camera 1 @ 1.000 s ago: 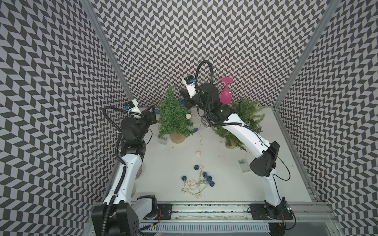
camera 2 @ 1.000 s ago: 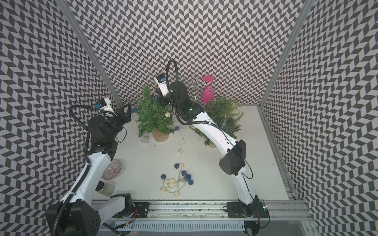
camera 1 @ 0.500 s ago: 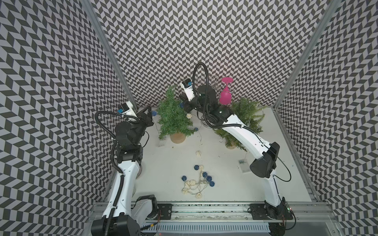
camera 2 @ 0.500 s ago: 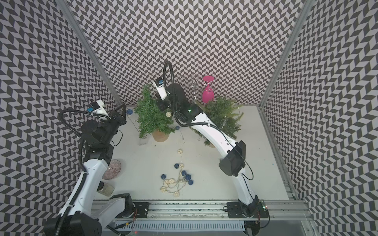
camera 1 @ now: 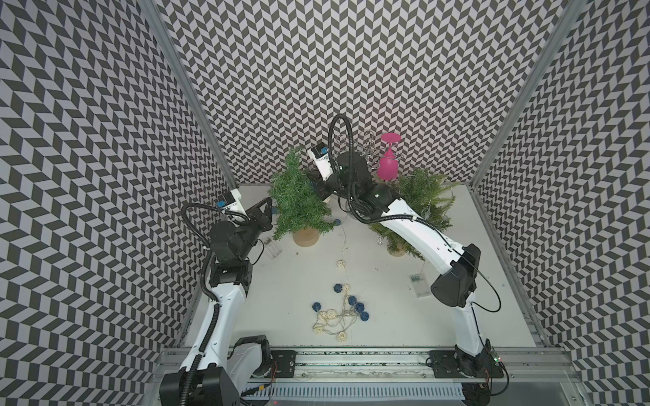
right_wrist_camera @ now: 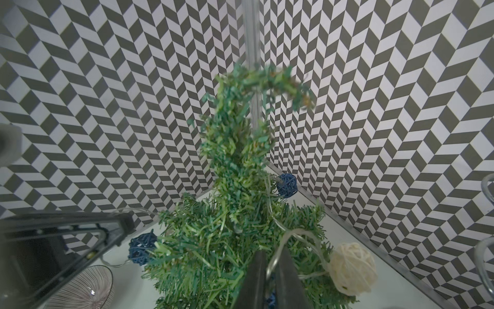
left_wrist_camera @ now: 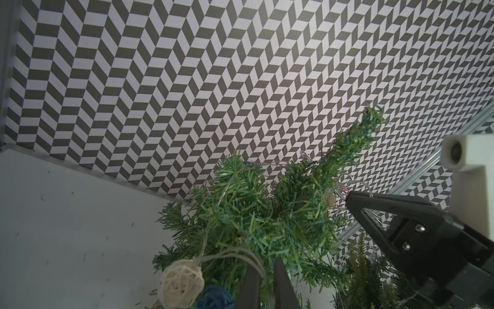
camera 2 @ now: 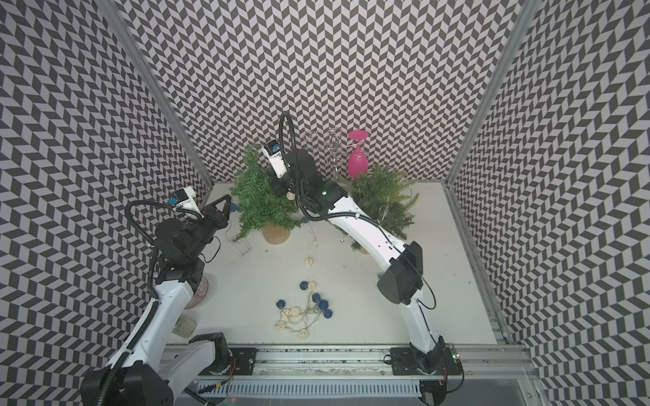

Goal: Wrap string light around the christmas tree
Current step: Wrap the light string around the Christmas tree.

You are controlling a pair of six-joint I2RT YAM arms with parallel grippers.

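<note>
The christmas tree (camera 1: 299,200) (camera 2: 260,200) stands in a tan pot at the back of the table. The string light (camera 1: 337,313) lies mostly in a loose pile of cream and blue balls, and its wire rises to the tree. My left gripper (camera 1: 269,207) (left_wrist_camera: 267,270) is at the tree's left side. Its jaws are a narrow slit apart with the wire between them, beside a cream ball (left_wrist_camera: 181,283). My right gripper (camera 1: 318,186) (right_wrist_camera: 271,256) is at the tree's right side and pinches the wire likewise near a cream ball (right_wrist_camera: 351,267).
A second green plant (camera 1: 422,200) stands under my right arm. A pink glass (camera 1: 388,165) hangs upside down on a wire rack behind. Clear boxes (camera 1: 418,284) (camera 1: 272,247) lie on the table. A striped dish (camera 2: 198,291) and a jar (camera 2: 184,325) sit at the left edge.
My left arm pulled a little away from the tree and came back toward it. My right gripper sank slightly along the tree's right side.
</note>
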